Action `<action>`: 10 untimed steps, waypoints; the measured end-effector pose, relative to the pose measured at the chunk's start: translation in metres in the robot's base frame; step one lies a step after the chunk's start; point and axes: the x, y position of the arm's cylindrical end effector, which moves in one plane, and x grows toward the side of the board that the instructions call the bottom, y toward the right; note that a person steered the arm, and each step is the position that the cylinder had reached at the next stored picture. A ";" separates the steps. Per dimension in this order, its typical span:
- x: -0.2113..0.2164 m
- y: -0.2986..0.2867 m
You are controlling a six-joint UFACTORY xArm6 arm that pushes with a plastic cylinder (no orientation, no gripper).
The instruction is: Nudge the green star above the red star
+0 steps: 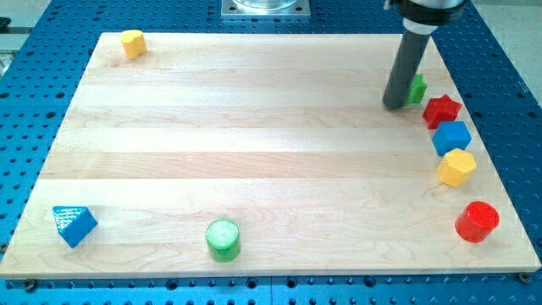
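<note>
No writing shows on any block. The green star (417,88), mostly hidden behind the rod, sits near the table's (254,135) top right corner, just above and left of the red star (441,110). My tip (394,105) touches the green star's left side. There is no hand on this arm, only the smooth dark rod. The table is pale wood.

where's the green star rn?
Near the view's top right, the green star sits partly hidden behind my tip, just up-left of the red star.
</note>
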 end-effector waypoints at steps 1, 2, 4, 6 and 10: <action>-0.002 -0.026; -0.004 -0.041; -0.040 -0.027; -0.040 0.020; 0.033 -0.329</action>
